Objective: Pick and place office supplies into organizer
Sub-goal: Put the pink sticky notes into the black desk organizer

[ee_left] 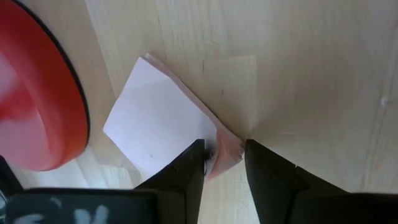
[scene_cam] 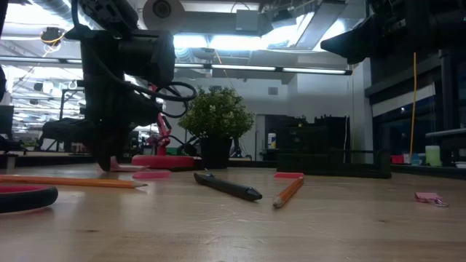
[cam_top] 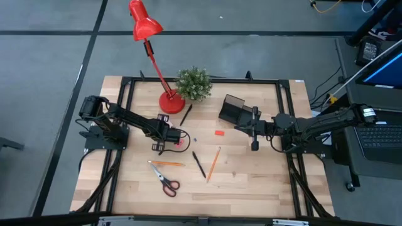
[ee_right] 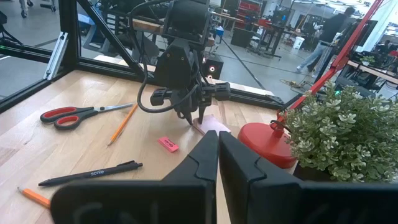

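Sticky pad lies flat beside the lamp base, at its six o'clock. Left gripper straddles its corner, fingers spread; light, floppy sheets, so pinch the edge. Right gripper, pressed together, waits by the organizer.

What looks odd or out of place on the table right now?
The pink sticky-note pad beside the lamp base has its corner curled up between the left gripper jaws. Nothing else stands out.

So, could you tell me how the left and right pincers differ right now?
The left pincer is down at the table, fingers apart astride the pink pad's corner; the right pincer is shut, empty, near the organizer. Both are dark two-finger pincers.
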Controlling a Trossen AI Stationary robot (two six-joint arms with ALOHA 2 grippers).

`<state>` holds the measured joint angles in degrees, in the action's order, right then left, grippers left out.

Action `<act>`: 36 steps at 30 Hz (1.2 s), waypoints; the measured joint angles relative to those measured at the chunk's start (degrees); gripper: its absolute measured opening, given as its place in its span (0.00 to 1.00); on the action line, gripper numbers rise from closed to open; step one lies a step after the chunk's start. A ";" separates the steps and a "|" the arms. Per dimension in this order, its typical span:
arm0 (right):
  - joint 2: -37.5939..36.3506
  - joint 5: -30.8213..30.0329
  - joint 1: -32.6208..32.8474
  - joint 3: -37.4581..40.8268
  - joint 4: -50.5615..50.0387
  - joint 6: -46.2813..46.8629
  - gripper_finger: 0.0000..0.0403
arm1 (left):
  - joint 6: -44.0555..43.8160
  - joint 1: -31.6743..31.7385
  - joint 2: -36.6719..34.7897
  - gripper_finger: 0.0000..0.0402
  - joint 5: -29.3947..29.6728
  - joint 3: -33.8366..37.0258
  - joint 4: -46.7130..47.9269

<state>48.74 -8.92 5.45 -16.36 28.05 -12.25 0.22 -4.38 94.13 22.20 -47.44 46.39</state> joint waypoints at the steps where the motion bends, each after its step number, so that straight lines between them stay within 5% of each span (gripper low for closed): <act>1: -0.01 -0.01 0.00 0.00 0.00 0.00 0.05 | -0.11 0.00 0.00 0.25 0.00 0.00 0.00; 13: -0.01 0.01 0.00 0.00 0.03 0.00 0.05 | -0.53 0.00 0.00 0.02 0.31 -0.02 0.04; 36: -0.01 0.00 0.02 0.00 0.01 -0.23 0.05 | -0.54 -8.82 -3.68 0.01 3.15 -5.75 1.34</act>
<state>48.73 -8.92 5.47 -16.36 28.06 -12.48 -0.32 -13.21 90.45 25.34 -53.19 47.74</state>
